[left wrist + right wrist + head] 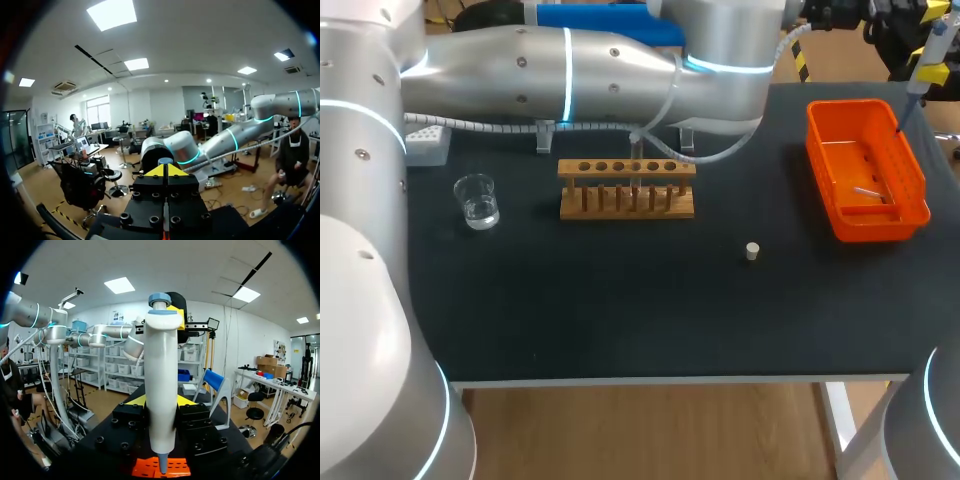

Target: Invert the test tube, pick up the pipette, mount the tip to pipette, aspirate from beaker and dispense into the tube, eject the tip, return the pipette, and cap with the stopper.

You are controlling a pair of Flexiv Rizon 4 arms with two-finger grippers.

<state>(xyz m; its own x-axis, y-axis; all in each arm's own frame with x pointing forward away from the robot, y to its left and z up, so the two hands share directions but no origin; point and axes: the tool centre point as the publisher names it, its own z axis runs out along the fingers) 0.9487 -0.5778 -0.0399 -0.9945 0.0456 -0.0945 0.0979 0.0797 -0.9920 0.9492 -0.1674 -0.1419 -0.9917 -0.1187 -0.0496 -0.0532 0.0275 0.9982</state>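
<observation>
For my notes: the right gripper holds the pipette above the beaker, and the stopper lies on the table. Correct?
No: the head view shows the pipette above the orange bin, not the beaker. The right gripper holds it; the stopper lies on the table.

A wooden rack [626, 190] stands on the black table [620, 310], an orange bin [880, 226] well to its right

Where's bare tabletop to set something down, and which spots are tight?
Free: the broad near strip of table, from beaker, rack and stopper to the edge; a smaller patch between stopper and orange bin. Crowded: behind the rack, under the left arm, and at the bin, pipette above it.
</observation>
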